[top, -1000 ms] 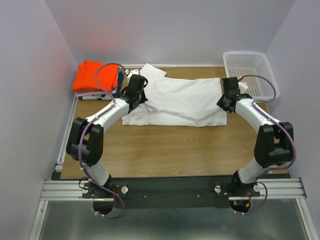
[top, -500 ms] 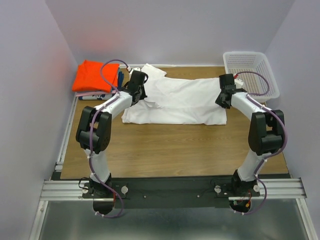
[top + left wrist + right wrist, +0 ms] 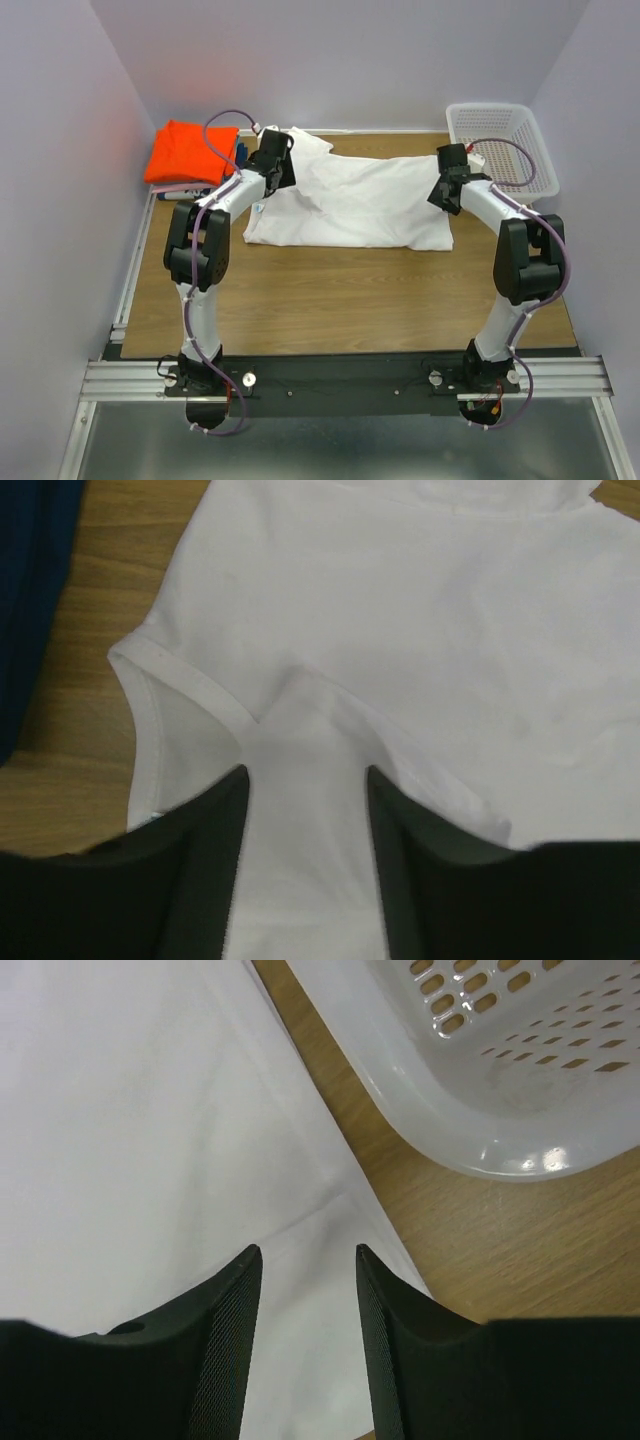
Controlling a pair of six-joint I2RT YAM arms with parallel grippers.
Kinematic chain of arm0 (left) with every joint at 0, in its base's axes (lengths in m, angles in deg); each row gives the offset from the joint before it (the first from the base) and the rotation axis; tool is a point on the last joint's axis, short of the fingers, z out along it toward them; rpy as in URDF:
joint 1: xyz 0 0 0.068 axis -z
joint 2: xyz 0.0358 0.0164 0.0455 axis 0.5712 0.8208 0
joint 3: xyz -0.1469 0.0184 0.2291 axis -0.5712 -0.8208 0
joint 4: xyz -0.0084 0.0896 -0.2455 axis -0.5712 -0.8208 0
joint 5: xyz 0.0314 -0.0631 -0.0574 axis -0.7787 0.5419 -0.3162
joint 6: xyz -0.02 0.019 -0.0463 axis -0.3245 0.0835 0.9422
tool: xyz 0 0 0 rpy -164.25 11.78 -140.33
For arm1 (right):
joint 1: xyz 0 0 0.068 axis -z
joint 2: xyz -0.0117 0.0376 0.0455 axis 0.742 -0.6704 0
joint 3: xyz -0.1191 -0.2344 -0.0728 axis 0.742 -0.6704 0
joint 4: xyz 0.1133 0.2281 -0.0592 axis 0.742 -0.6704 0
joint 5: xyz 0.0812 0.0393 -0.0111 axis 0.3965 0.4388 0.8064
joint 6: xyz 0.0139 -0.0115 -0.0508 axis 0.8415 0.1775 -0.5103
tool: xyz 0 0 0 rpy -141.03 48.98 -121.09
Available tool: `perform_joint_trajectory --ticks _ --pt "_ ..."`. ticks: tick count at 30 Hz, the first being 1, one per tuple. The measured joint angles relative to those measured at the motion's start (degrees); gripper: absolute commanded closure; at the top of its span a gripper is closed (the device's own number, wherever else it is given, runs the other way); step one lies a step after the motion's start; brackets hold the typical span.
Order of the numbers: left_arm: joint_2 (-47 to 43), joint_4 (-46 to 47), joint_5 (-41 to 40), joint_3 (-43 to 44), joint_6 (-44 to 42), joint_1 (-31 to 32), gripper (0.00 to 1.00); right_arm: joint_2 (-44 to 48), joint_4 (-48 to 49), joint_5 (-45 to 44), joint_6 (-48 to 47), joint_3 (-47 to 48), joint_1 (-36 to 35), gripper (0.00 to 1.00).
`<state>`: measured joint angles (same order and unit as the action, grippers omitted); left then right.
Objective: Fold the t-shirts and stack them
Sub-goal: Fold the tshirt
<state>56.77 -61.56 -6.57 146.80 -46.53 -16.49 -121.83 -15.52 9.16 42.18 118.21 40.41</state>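
Note:
The white t-shirt (image 3: 350,200) lies folded lengthwise across the back of the table, a sleeve sticking out at its left end. My left gripper (image 3: 275,168) hovers over that sleeve area, open, with white cloth (image 3: 420,630) lying loose under its spread fingers (image 3: 215,820). My right gripper (image 3: 447,190) is open over the shirt's right edge (image 3: 150,1140), close to the basket. A folded orange t-shirt (image 3: 190,150) sits at the back left on a dark blue one (image 3: 240,158), whose edge (image 3: 30,600) shows in the left wrist view.
The white mesh basket (image 3: 495,145) stands at the back right, its rim (image 3: 450,1140) just beyond the right fingers. Bare wooden table (image 3: 340,290) lies in front of the shirt. Purple walls close in the sides and back.
Both arms reached toward the back, carrying the white shirt's near edge over itself. Both grippers then went from shut to open and let the cloth go.

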Motion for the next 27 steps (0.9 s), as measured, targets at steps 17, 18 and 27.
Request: perform_joint_trajectory --ticks 17,18,27 --pt "-9.9 5.1 7.8 -15.6 3.0 0.5 0.04 8.5 7.6 20.2 -8.8 -6.8 -4.1 0.00" --pt "-9.6 5.3 8.1 -16.0 3.1 0.5 0.04 8.2 7.7 20.8 -9.0 -7.6 -4.8 0.00" --pt "-8.0 8.4 9.6 -21.7 5.2 0.5 0.04 4.2 8.3 21.7 -9.4 -11.6 -6.4 0.00"
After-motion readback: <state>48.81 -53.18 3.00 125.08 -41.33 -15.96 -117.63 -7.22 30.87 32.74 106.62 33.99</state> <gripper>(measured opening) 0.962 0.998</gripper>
